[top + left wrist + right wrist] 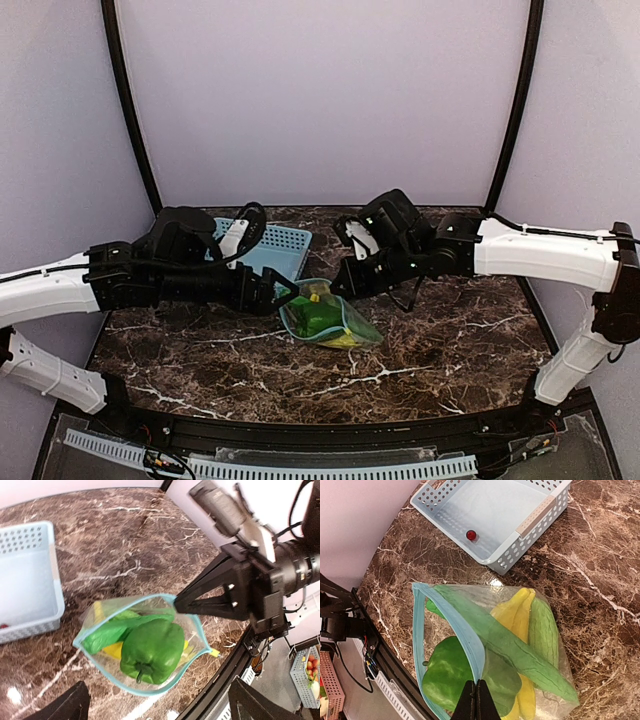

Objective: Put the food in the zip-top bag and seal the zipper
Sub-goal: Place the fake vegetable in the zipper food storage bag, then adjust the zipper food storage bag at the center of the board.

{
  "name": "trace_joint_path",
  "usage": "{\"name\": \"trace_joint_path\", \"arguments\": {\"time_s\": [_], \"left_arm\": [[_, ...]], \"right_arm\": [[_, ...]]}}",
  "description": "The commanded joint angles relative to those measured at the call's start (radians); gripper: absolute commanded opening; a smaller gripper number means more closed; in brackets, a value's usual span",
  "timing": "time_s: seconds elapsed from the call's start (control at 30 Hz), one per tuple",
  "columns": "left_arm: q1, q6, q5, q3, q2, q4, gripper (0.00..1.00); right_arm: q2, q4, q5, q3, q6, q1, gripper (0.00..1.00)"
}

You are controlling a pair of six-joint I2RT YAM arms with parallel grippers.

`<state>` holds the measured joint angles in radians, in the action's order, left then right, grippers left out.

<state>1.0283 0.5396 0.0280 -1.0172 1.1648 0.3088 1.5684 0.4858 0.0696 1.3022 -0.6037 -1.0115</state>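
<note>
Bag (495,645) rim within right hand (476,687)

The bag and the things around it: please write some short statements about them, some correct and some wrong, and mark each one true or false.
1. The green pepper lies inside the bag. True.
2. The bag's mouth is sealed. False: its blue edge stands open in a wide loop.
3. The right end effector is shut on the bag's blue edge. True.
4. The left end effector grips the bag. False: its jaws are open and hold nothing.
5. The banana lies in the basket. False: it is in the bag; the right wrist view shows just a small red thing in the basket.
</note>
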Motion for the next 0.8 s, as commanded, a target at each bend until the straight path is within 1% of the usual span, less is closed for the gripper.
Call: {"name": "trace_joint_path", "arguments": {"time_s": [0.0, 0.1, 0.13, 0.23, 0.27, 0.3, 0.37, 0.43, 0.57, 0.6, 0.77], "left_arm": [[-0.009, 0.216, 0.023, 0.159, -0.068, -0.025, 0.96], [-0.013, 0.283, 0.015, 0.246, -0.095, -0.117, 0.92], [-0.014, 0.302, 0.013, 0.273, -0.101, -0.133, 0.89], [-0.02, 0.314, 0.018, 0.292, -0.094, -0.17, 0.82], [-0.026, 0.311, 0.018, 0.293, -0.085, -0.173, 0.77], [-0.03, 0.31, 0.014, 0.293, -0.08, -0.177, 0.75], [-0.049, 0.311, 0.004, 0.295, -0.063, -0.187, 0.66], [-0.062, 0.316, -0.009, 0.304, -0.055, -0.212, 0.62], [-0.077, 0.323, -0.025, 0.313, -0.028, -0.264, 0.6], [-0.079, 0.322, -0.053, 0.311, -0.02, -0.267, 0.6], [-0.085, 0.326, -0.111, 0.301, 0.048, -0.327, 0.53]], "right_arm": [[0.005, -0.038, -0.012, 0.001, -0.002, 0.0, 0.0], [0.013, -0.038, -0.007, 0.006, -0.001, -0.001, 0.0], [0.014, -0.038, -0.006, 0.008, -0.002, -0.001, 0.0], [0.021, -0.038, 0.0, 0.013, 0.001, -0.001, 0.0], [0.022, -0.039, 0.001, 0.015, 0.001, -0.001, 0.0], [0.022, -0.038, 0.002, 0.014, 0.002, -0.001, 0.0], [0.022, -0.038, 0.004, 0.014, 0.001, -0.001, 0.0], [0.021, -0.038, 0.005, 0.013, 0.001, -0.001, 0.0], [0.021, -0.037, 0.005, 0.012, 0.001, 0.0, 0.0], [0.022, -0.038, 0.005, 0.012, 0.0, -0.001, 0.0], [0.024, -0.038, 0.005, 0.015, 0.001, -0.001, 0.0]]}}
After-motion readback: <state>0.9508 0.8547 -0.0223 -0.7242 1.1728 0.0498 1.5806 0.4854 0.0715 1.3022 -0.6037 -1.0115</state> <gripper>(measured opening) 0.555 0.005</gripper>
